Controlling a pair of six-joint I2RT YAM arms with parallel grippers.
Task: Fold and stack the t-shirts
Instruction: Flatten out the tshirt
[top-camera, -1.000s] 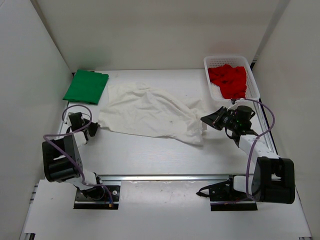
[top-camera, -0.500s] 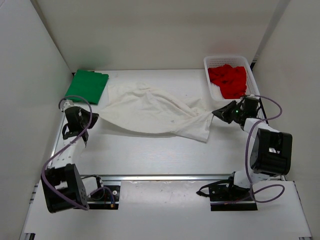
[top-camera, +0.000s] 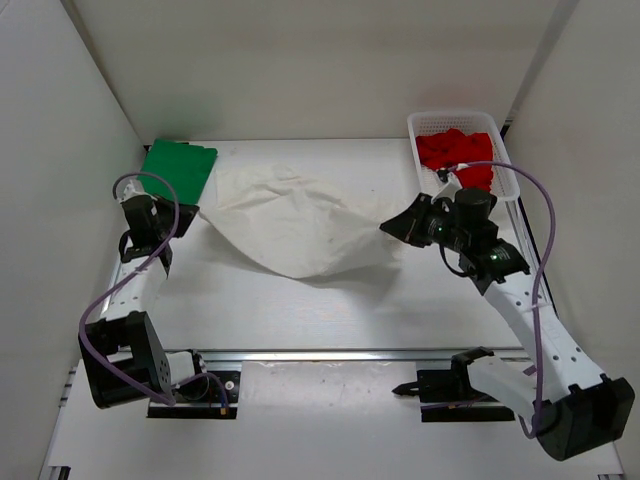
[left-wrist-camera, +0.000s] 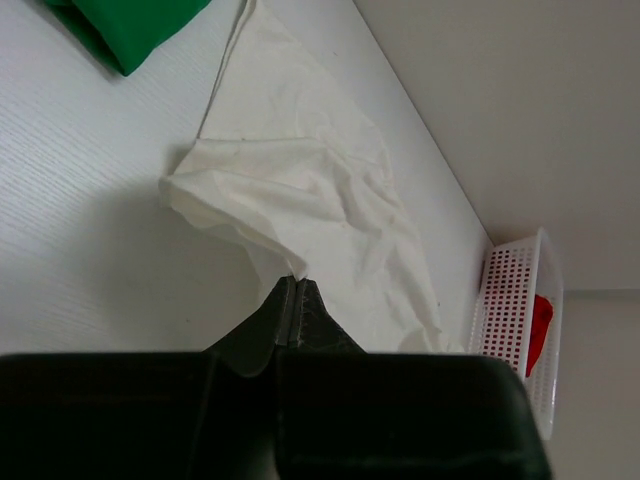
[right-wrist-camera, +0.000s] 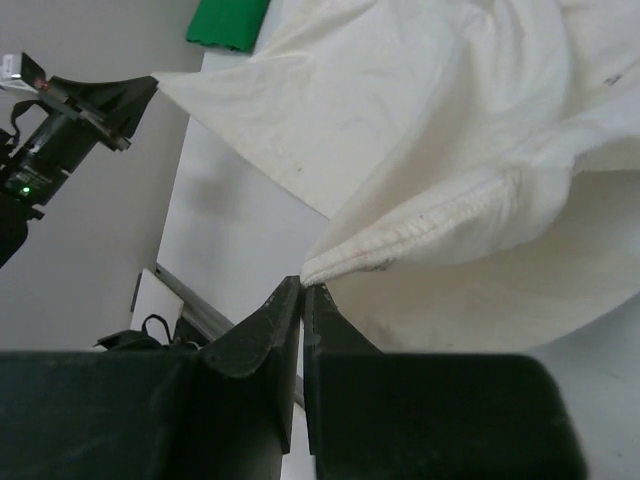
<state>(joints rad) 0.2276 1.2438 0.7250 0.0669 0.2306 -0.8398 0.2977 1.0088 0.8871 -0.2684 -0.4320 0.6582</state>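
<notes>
White cloth spans the middle of the table (top-camera: 300, 310): we see the white t-shirt (top-camera: 300, 225) drawn out between the two grippers, its far left corner reaching up beside the green t-shirt (top-camera: 178, 168). The green one lies folded flat at the far left corner of the table. The red t-shirt (top-camera: 458, 152) sits bunched inside the basket (top-camera: 455, 117) at the far right.

We find the left arm (top-camera: 130, 300) standing along the left edge of the table, rising from its base and bending at the wrist so that the left gripper (top-camera: 188, 213) points right, toward the shirt. In its wrist view the fingers are pressed together on a bunched corner of the white cloth, which hangs just beyond the tips, above its shadow on the table.

We see the right arm (top-camera: 530, 320) stretched in a long diagonal from its base at the near right, reaching forward and to the left. The right gripper (top-camera: 388, 226) points left, just near of the basket. Its wrist view shows the fingers closed on a folded, stitched hem of the white t-shirt, the cloth sagging away from that pinch toward the left gripper.

Between the two pinches the near edge of the shirt droops in a curve and casts a shadow on the table beneath.
</notes>
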